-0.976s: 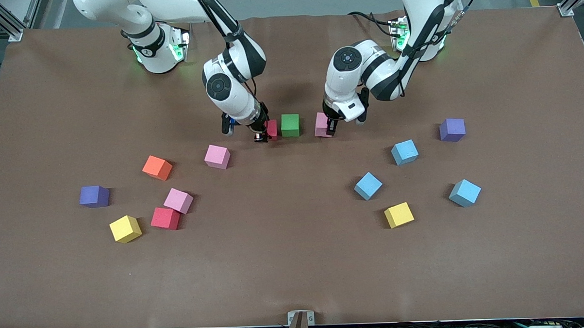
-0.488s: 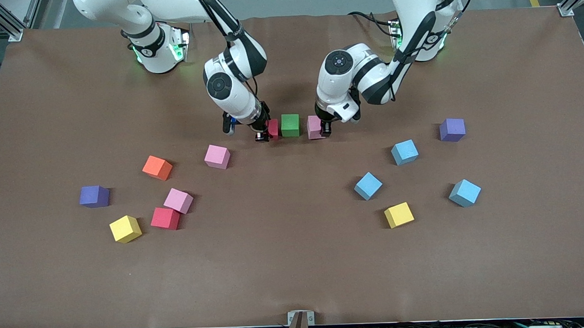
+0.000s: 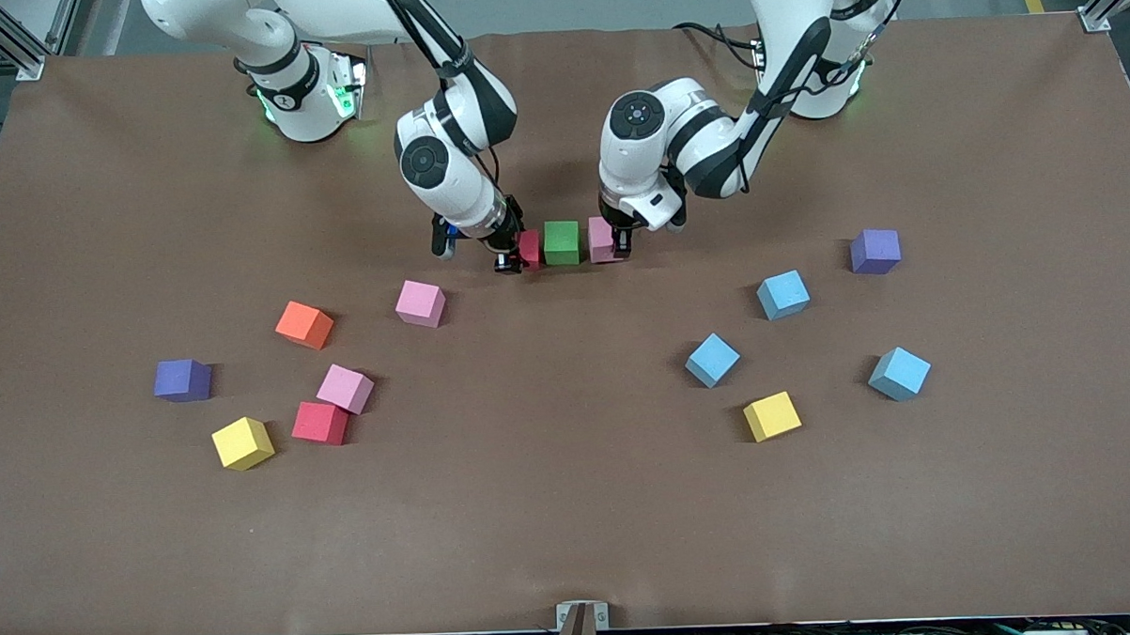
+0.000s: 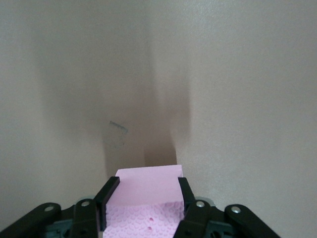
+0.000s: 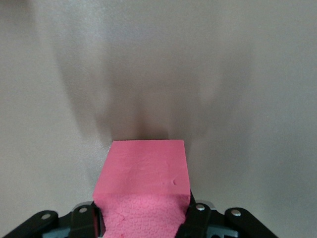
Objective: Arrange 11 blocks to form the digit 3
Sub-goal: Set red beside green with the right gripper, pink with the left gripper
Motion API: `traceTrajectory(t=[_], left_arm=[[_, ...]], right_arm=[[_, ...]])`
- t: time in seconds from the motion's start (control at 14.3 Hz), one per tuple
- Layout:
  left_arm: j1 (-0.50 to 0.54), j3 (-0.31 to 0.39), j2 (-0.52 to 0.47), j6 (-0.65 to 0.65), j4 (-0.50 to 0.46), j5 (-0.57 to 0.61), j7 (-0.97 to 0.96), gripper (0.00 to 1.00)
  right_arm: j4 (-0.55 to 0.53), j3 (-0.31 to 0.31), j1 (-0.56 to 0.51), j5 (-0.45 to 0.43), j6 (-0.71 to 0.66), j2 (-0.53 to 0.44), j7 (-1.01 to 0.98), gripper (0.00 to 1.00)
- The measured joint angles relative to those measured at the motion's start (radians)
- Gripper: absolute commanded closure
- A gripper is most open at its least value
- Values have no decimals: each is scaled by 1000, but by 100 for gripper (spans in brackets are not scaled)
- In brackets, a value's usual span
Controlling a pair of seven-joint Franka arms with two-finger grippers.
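Observation:
A green block (image 3: 561, 242) rests on the table between the two arms. My right gripper (image 3: 511, 254) is shut on a red block (image 3: 529, 248) (image 5: 146, 168) held low beside the green one, toward the right arm's end. My left gripper (image 3: 616, 243) is shut on a pink block (image 3: 603, 240) (image 4: 148, 191) close beside the green one at the left arm's end, so the three stand in one row. No digit 3 is in view. Loose blocks lie nearer the camera: pink (image 3: 421, 303), pink (image 3: 346, 389), red (image 3: 321, 423), yellow (image 3: 243, 442), yellow (image 3: 772, 415), light blue (image 3: 783, 295), (image 3: 713, 359), (image 3: 900, 373).
An orange cube (image 3: 304, 324) and a purple cube (image 3: 182, 380) lie among the loose blocks toward the right arm's end. Another purple cube (image 3: 876, 251) sits toward the left arm's end. Brown table (image 3: 572, 524) stretches bare near the camera.
My left gripper has carried the pink block sideways toward the green block, closing the gap. The right gripper with the red block has barely moved.

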Motion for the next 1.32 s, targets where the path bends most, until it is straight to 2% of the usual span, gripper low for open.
traceTrajectory(t=[0.77,1.32], left_arm=[[-17,2,64,-2,44,0,0,82],[-34,2,66,-8,46,0,0,82]], right_arm=[[-1,10,0,15,6,0,0,100],[-1,17,2,51,7,0,0,100]])
